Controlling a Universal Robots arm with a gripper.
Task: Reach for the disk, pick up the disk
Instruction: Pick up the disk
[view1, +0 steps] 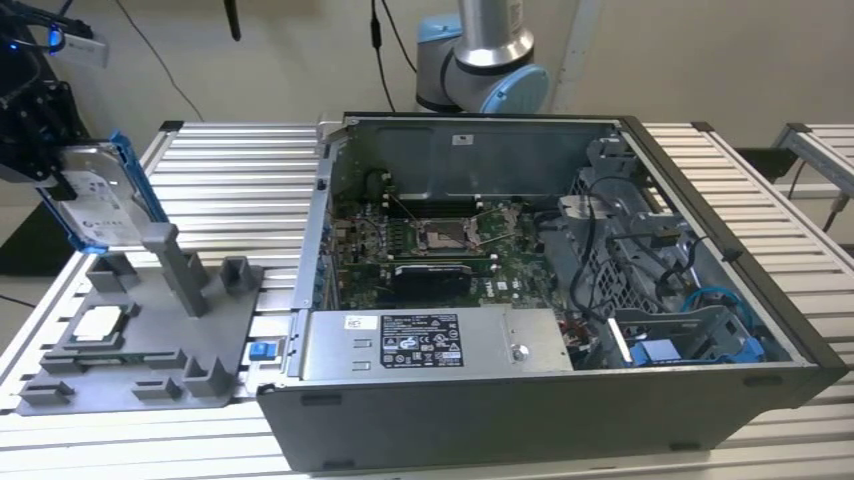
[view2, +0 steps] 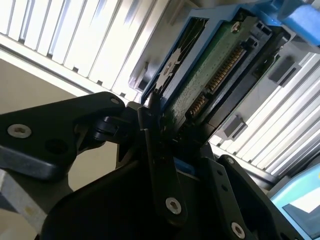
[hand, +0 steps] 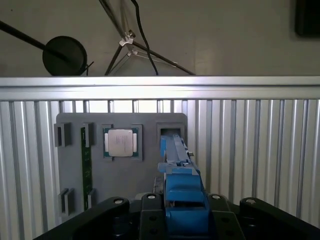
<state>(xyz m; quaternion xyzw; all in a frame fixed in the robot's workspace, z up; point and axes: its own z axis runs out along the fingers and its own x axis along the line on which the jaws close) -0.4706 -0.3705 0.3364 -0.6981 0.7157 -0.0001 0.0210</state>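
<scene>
— Starting with the exterior view, we are seeing the gripper at that view's left, pinching the disk by its upper end. The disk is hanging upright just over the grey fixture tray, beside the open computer case.

— Are we clearing the tray's posts?

— We are not managing to tell; the disk's lower corner is sitting very near them. We are judging that a straight pull along the slot, with no tilt, is serving best, so the blue frame is not catching.

— Moving to the second wrist view, we are watching the fingers pressing on the disk's end, with its green circuit board facing the camera. The bite is looking narrow to us, so we are favouring firm pressure and a slow pace.

— And in the first wrist view, we are looking along the disk edge-on. It is running from between the jaws toward the tray's slot, and the processor chip is lying just beside that slot.
</scene>
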